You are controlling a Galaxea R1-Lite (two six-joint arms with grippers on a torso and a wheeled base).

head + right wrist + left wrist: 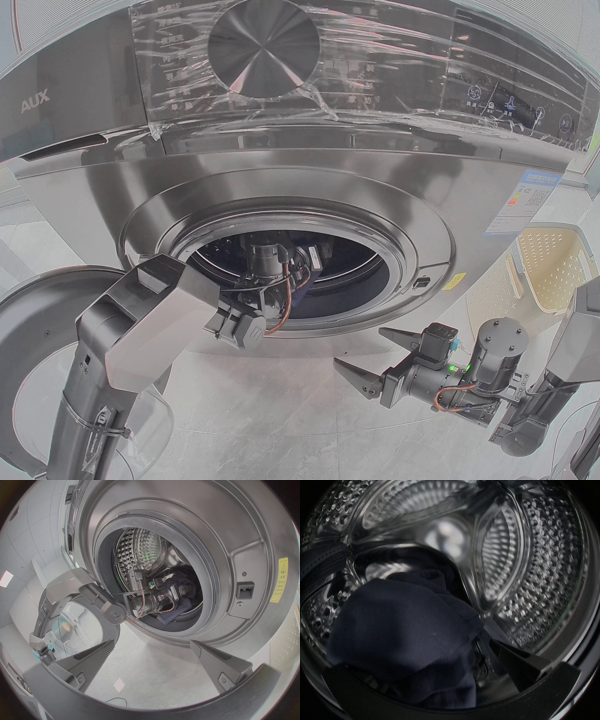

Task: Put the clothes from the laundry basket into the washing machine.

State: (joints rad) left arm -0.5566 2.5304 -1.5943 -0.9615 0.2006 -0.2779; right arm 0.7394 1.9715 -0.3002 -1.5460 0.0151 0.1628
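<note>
A dark navy cloth (403, 630) lies inside the washing machine's steel drum (550, 573). My left gripper (447, 645) is deep in the drum and open. One of its fingers (518, 664) shows bare, while the cloth drapes over the other. From outside, the left wrist (269, 269) passes through the round door opening (400, 250), and the navy cloth (175, 611) hangs below it. My right gripper (357, 345) hovers open and empty over the floor, in front of the machine and below the opening. The cream perforated laundry basket (550, 269) stands at the right.
The machine's round glass door (37, 325) is swung open to the left, beside my left arm. Light tiled floor (281, 406) stretches in front of the machine. The control panel (375, 69) above is wrapped in plastic film.
</note>
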